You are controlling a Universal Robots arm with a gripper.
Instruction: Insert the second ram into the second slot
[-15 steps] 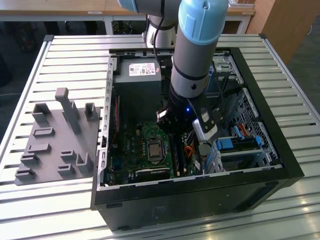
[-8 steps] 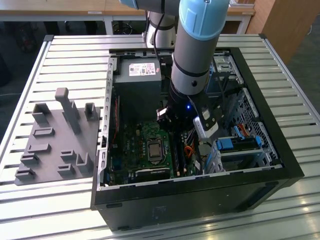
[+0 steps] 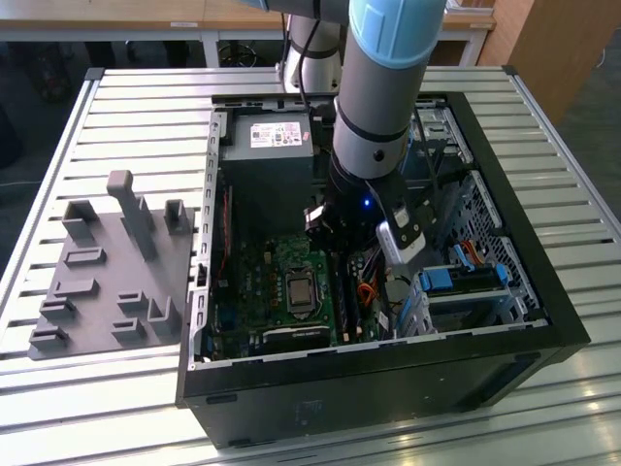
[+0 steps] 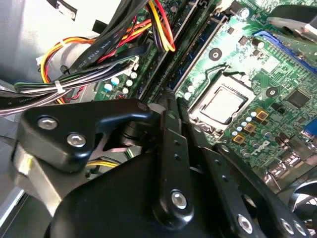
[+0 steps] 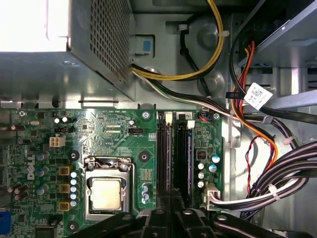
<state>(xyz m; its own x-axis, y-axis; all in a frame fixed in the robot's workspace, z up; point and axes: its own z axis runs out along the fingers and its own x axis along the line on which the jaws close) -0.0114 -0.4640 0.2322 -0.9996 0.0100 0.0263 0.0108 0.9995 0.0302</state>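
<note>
My claw (image 5: 174, 197) is reaching down into the open case (image 3: 388, 398) sitting on the tabletop (image 3: 126, 116), fingers pressed almost together. They look to be pinching the near end of the second ram (image 5: 182, 158), though the contact itself is hidden.

Risks as I judge them: the stick is going in tilted or off the slot line, so pushing would be jamming one end and bending it against the slot wall. It could also be catching on the neighbouring slot (image 5: 163, 153) just beside it. The cable bundle (image 5: 277, 183) is hanging near the board's cable-side edge, and my linkages could be snagging it. The end latches may not be closing if only the held end is seating.

In the first wrist view the stick is running straight out from my fingertips along the second slot (image 5: 185, 130), the one nearer the processor. It is lying between the neighbouring slot and the processor socket (image 5: 106, 193). I cannot tell whether it is fully seated.
</note>
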